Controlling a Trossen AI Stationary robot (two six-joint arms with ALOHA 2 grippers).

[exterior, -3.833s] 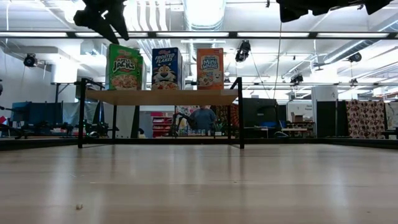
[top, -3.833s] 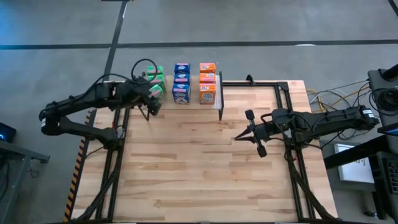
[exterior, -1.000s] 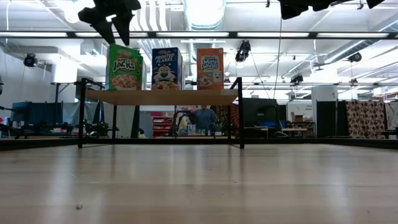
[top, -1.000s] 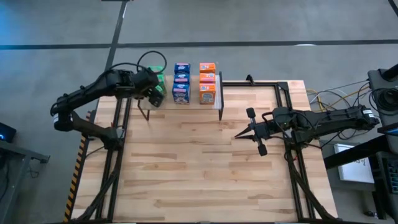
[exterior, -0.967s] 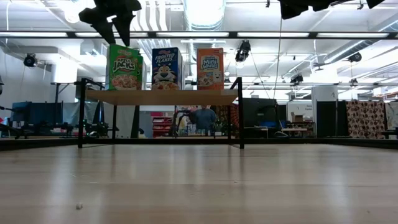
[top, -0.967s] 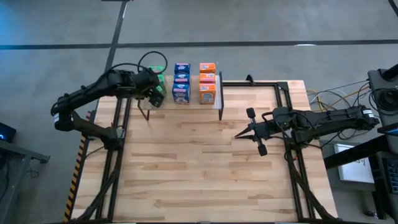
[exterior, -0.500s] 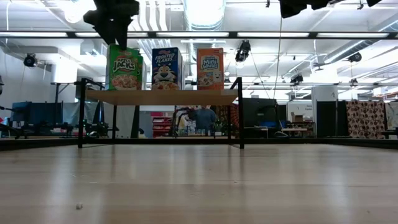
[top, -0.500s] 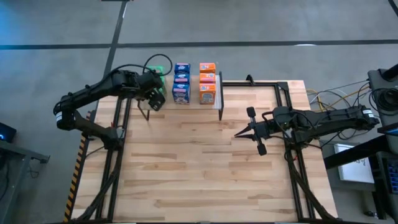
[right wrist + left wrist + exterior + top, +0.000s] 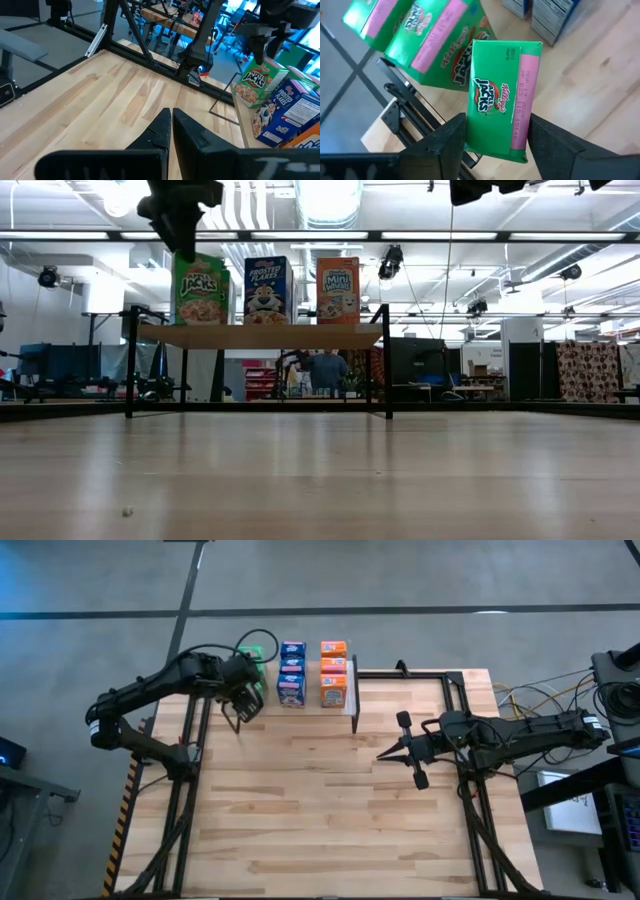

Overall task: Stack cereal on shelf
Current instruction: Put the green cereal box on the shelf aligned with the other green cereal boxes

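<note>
- Green cereal box (image 9: 500, 102) sits between the two dark fingers of the left gripper (image 9: 496, 137), at the left end of the shelf (image 9: 260, 335). The fingers (image 9: 445, 142) stand close along the box's two long sides; a firm grip cannot be told from the wrist view.
- From above, the left gripper (image 9: 243, 695) hangs over the green column, hiding most of it; the other green boxes (image 9: 420, 37) lie just behind the one between the fingers.
- Blue cereal boxes (image 9: 292, 672) stand in a column in the middle of the shelf.
- Orange cereal boxes (image 9: 333, 670) form the next column, near the shelf's right end.
- Well above table height, one green, one blue (image 9: 267, 291) and one orange front (image 9: 338, 291) stand upright side by side on the light-wood board.
- Wooden tabletop (image 9: 330, 810) spreads in front of the shelf.
- Right gripper (image 9: 383, 756) hovers over the table's right half, well apart from the shelf, its fingers (image 9: 165, 127) pressed together with nothing between them.
</note>
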